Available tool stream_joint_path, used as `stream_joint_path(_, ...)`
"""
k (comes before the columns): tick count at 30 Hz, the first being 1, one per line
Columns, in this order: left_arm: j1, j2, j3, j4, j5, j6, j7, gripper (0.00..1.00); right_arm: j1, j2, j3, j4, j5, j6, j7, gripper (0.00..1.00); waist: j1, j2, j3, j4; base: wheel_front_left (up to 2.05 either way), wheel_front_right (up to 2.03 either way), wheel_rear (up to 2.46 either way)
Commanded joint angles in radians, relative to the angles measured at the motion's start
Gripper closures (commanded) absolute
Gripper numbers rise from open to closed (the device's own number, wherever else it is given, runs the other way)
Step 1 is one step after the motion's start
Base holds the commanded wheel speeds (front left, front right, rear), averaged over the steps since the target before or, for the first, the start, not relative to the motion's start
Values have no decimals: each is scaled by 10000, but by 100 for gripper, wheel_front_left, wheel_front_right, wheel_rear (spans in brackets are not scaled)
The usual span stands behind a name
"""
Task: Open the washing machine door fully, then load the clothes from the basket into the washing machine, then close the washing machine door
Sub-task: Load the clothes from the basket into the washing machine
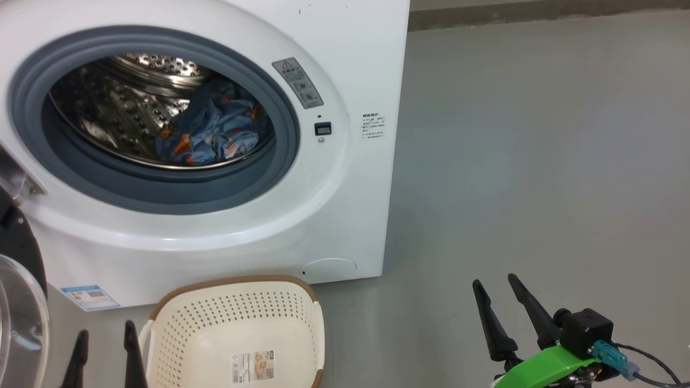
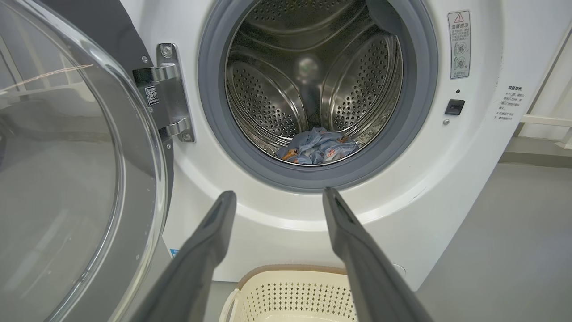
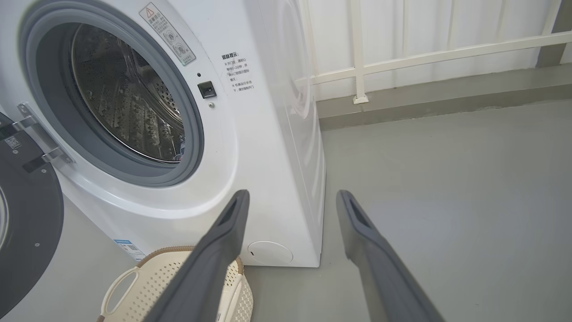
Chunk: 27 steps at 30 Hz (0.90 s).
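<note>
At drum (image 1: pixel 124 108) bottom: 1 garment, the clothes (image 1: pixel 210 132), crumpled, lower part hidden by gasket (image 1: pixel 161 188). 1 washing machine door (image 1: pixel 21 318), swung open, cropped at frame edge. 1 basket (image 1: pixel 237 318) on floor (image 1: pixel 539 161), front cropped. L fingers (image 1: pixel 132 350), R fingers (image 1: pixel 489 318): 2 pairs, both spread, gripping nothing.

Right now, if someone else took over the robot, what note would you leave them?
Left gripper open, holding nothing, beside the basket.
Right gripper open, holding nothing, over the floor.
The washing machine door is swung open at the left.
The blue printed clothes lie in the steel drum.
Basket on the floor before the washing machine, no clothes seen inside.
Done: door opened, clothes loaded. Left: close the door.
</note>
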Motion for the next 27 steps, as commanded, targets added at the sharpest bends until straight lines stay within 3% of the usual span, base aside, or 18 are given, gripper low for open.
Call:
stream_joint_path(1, -75, 84, 382, -317, 139, -29, -51, 0, -21, 11, 262, -239, -78, 16, -76, 0, 1, 0, -92, 5, 0, 0, 0)
stream_joint_path(27, 660, -129, 277, -344, 462, -253, -51, 0, 89, 11, 218, -582, -389, 16, -76, 0, 1, 0, -139, 31, 0, 0, 0)
